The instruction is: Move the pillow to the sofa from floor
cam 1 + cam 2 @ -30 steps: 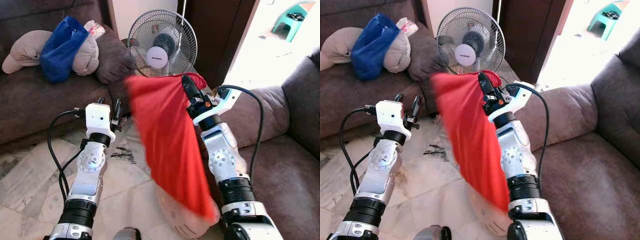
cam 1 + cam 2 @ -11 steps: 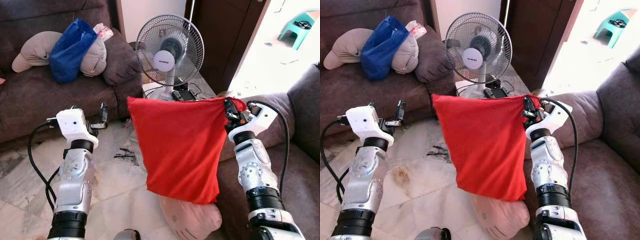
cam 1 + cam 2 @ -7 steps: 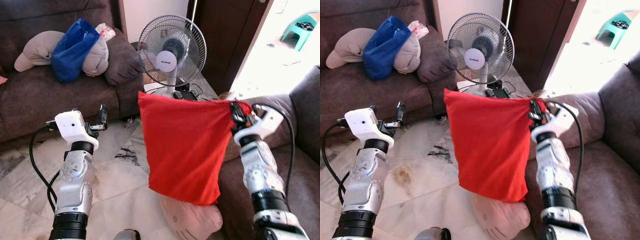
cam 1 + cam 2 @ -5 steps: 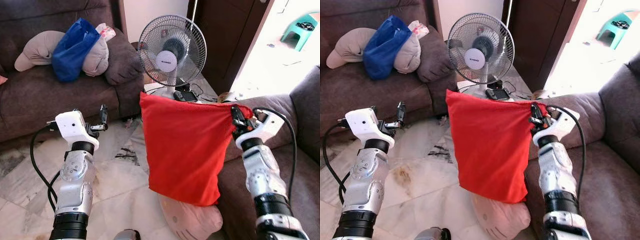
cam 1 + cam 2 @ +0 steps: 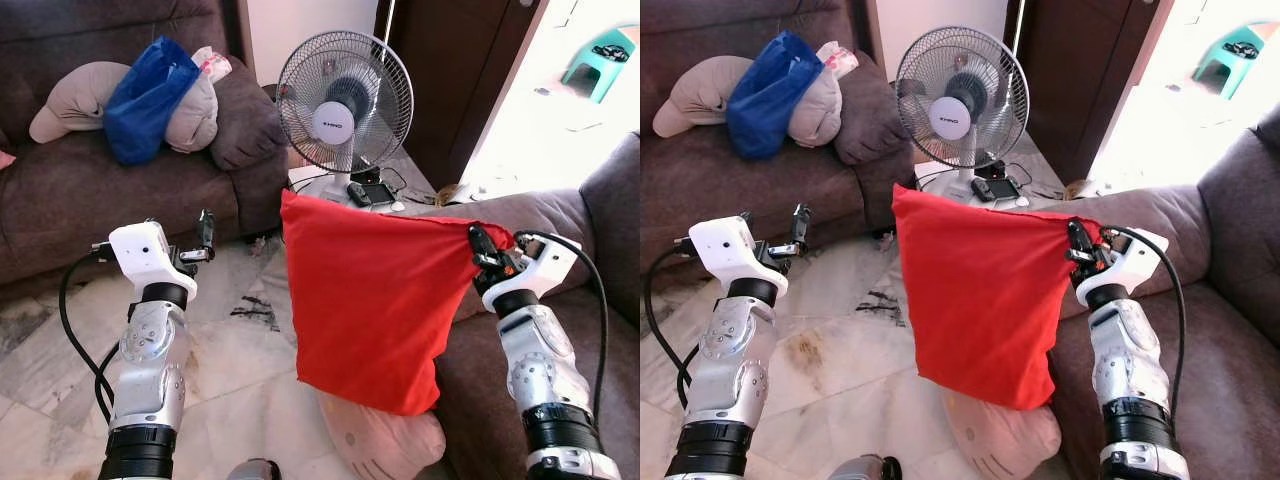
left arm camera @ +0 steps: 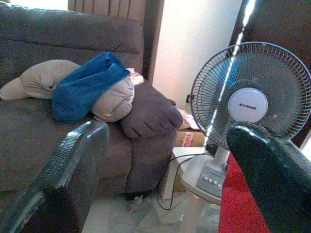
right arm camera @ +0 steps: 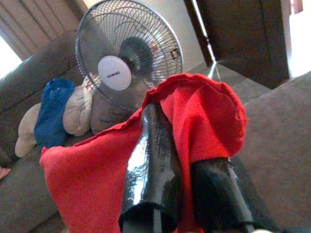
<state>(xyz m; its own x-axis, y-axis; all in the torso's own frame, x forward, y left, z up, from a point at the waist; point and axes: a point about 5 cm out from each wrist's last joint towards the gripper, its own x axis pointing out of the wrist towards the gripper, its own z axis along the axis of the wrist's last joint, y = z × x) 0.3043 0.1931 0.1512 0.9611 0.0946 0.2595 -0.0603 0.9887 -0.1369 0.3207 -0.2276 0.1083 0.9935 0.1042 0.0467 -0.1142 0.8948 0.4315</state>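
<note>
A dark brown sofa point(image 5: 80, 200) spans the upper left of the head view; a second sofa point(image 5: 600, 330) fills the right edge. The red pillow point(image 5: 375, 290) hangs mid-frame above the marble floor point(image 5: 240, 350), its corner clenched in the right gripper point(image 5: 483, 248) at centre right. A white fan point(image 5: 345, 100) stands top centre. The left gripper point(image 5: 205, 232), centre left, is spread apart and empty.
</note>
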